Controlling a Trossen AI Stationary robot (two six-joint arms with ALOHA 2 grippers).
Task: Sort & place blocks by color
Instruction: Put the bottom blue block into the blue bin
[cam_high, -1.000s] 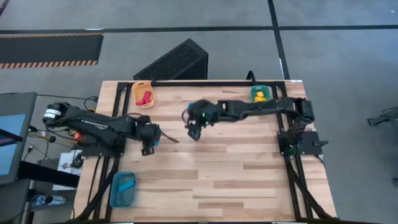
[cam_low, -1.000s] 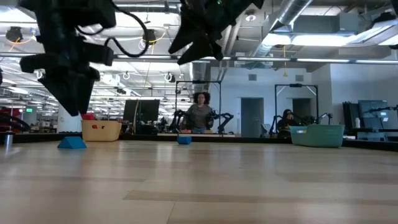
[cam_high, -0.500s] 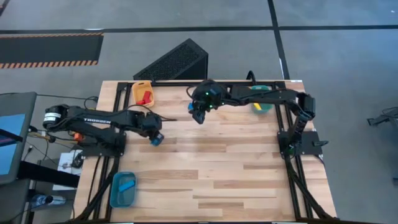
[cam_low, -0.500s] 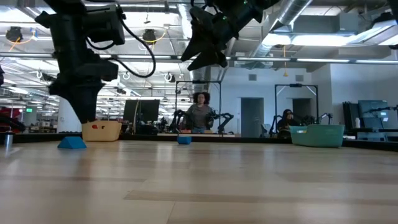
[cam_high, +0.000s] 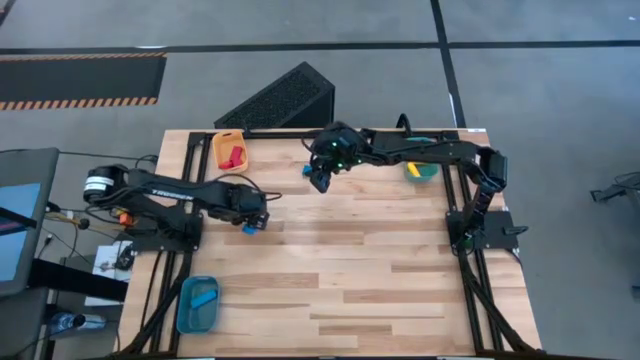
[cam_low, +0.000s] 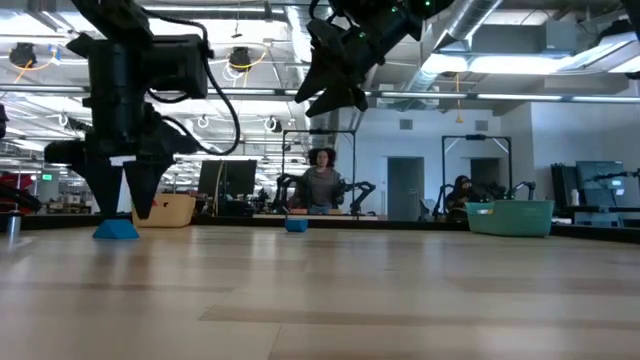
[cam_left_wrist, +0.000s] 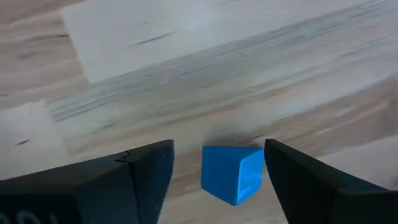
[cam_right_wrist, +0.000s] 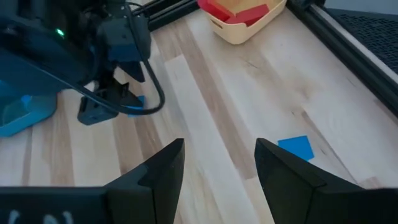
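Now mid-pick: left gripper down at the desk, fingers released astride a blue block, not clenched; likely next, closing. Right gripper aloft, fingers spread, empty.

table: we see light wood planks | orange bin at far left edge | green bin far right | blue bin near left | blue blocks on wood: and
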